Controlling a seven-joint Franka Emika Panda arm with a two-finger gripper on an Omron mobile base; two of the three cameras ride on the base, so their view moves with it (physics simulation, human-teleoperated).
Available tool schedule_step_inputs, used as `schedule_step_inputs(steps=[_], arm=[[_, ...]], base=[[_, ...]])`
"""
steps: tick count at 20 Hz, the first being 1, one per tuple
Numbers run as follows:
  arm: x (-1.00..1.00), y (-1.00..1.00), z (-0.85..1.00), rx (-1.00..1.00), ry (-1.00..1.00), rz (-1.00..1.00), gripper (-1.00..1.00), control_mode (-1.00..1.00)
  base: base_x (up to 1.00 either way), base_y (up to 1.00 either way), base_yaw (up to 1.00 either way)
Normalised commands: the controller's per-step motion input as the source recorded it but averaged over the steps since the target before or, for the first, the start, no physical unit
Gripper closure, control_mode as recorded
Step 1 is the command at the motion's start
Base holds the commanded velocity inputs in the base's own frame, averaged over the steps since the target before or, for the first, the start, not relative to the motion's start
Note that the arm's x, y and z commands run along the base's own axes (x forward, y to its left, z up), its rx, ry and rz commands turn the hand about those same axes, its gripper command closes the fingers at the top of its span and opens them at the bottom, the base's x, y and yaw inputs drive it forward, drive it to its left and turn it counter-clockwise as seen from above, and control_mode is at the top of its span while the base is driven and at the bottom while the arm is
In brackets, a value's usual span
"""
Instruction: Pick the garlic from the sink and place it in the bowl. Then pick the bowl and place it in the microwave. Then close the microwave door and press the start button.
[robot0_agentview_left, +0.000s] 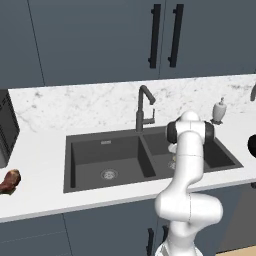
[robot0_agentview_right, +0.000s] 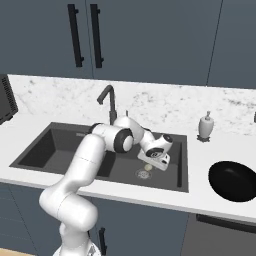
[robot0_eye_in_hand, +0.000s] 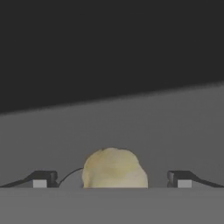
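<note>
Gripper (robot0_eye_in_hand: 112, 183) jaws spread wide in hand view, nothing held; garlic (robot0_eye_in_hand: 114, 169) sits centred between the two fingertips (robot0_eye_in_hand: 43, 179), low in frame, on the grey floor of the sink (robot0_eye_in_hand: 131, 127). Tips look apart from the bulb on both sides, not touching. A thin curved line beside the bulb is prob. the drain edge.

Left base view: arm reaches into the right basin of the sink (robot0_agentview_left: 75, 142), elbow blocks most of the hand. Garlic (robot0_agentview_left: 172, 163) just a pale speck beside the forearm. Faucet (robot0_agentview_left: 144, 107) stands behind, near the wrist. Meat piece (robot0_agentview_left: 10, 181) on the counter far left, well apart. Soap dispenser (robot0_agentview_left: 218, 110) back right.

Right base view: gripper (robot0_agentview_right: 153, 161) tilted down over the right basin, garlic (robot0_agentview_right: 148, 167) directly under it, by the drain (robot0_agentview_right: 144, 174). Bowl (robot0_agentview_right: 234, 180) on the counter to the right, well apart from the sink (robot0_agentview_right: 50, 145).

Risks, my read: bulb is small and round, so closing off-centre or too high could squirt it out and roll it toward the drain. Going too low, tips hit the basin floor. On lift-out, wrist could clip the faucet or basin wall.
</note>
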Motion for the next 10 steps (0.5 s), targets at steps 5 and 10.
schedule_step_inputs(steps=[5, 10], arm=[[0.24, -0.09, -0.28, 0.0, 0.0, 0.0, -1.0, -1.0], [-0.18, 0.08, -0.09, 0.0, 0.0, 0.0, -1.0, -1.0]], base=[[0.0, 0.0, 0.0], [0.0, 0.0, 0.0]])
